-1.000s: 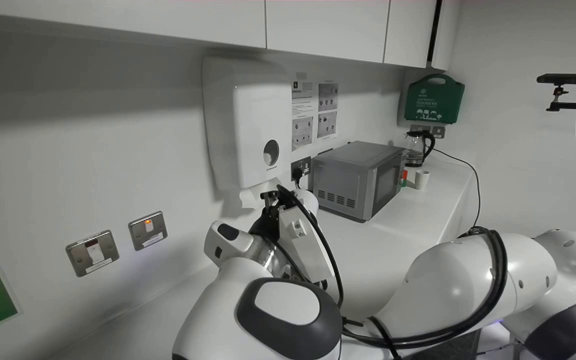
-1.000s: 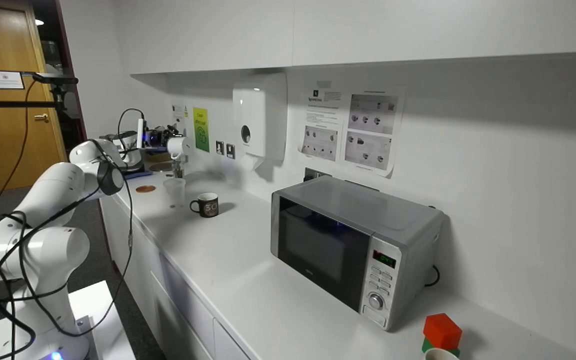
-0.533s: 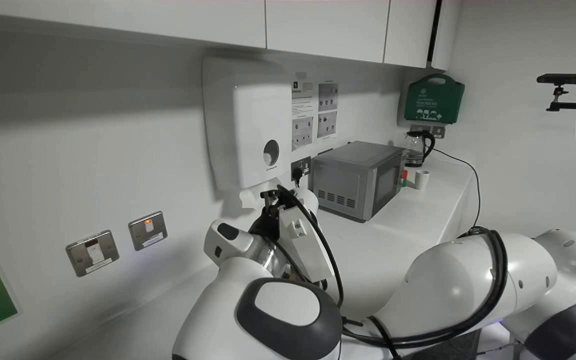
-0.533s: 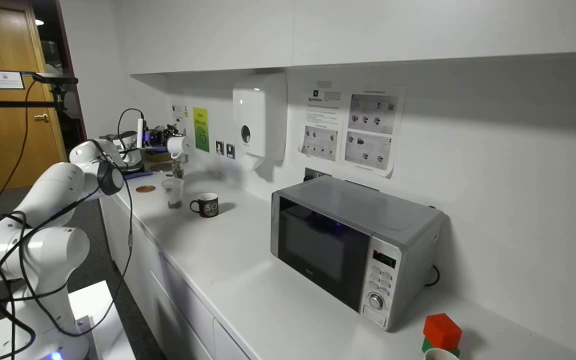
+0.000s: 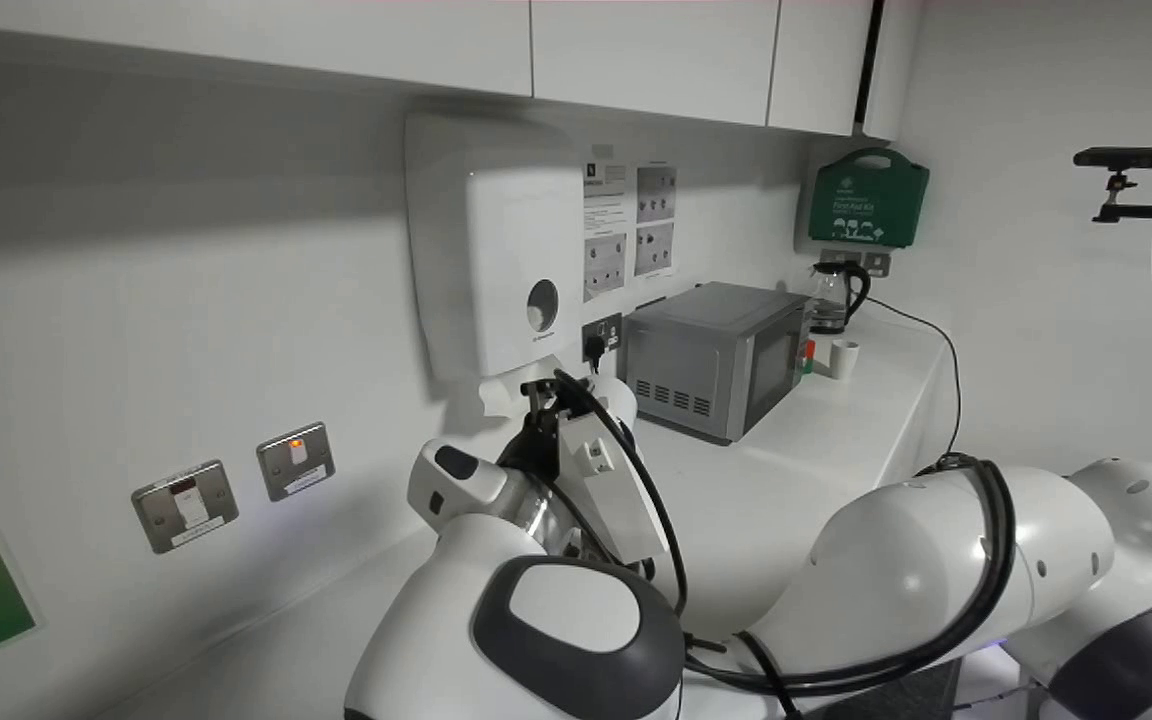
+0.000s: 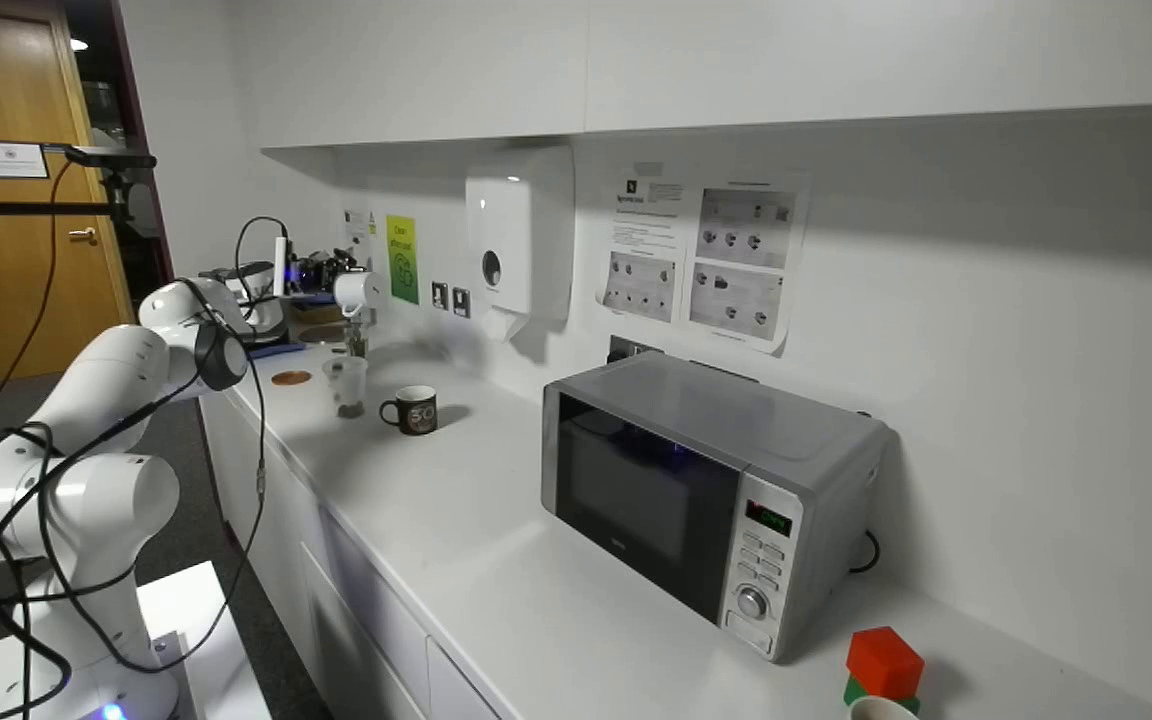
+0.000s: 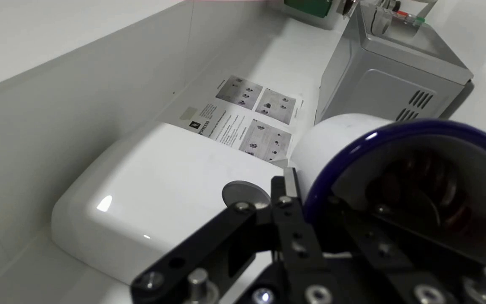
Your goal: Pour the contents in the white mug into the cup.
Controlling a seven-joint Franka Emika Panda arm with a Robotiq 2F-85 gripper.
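The white mug (image 7: 344, 139) has a dark blue rim and is tipped on its side; dark reddish pieces (image 7: 441, 181) show inside it. My gripper (image 7: 310, 190) is shut on its wall near the rim, one finger outside, the other over the mouth. In both exterior views the mug (image 6: 356, 292), (image 5: 619, 398) hangs off the gripper (image 6: 336, 262), above the counter. The pale translucent cup (image 6: 344, 378) stands upright below the mug, with greyish dark matter near its bottom. Something clear and dark shows between mug and cup; what it is I cannot tell.
A black mug (image 6: 416, 410) stands beside the cup. A brown disc (image 6: 291, 378) lies on the counter (image 6: 476, 520). The towel dispenser (image 7: 150, 202) hangs close to the gripper. Further along are a microwave (image 6: 656, 500), red block (image 6: 884, 662) and kettle (image 5: 836, 297).
The cup has shifted slightly to the left in an exterior view, and more dark matter shows in its lower part. The arm, gripper and tipped mug have hardly moved.
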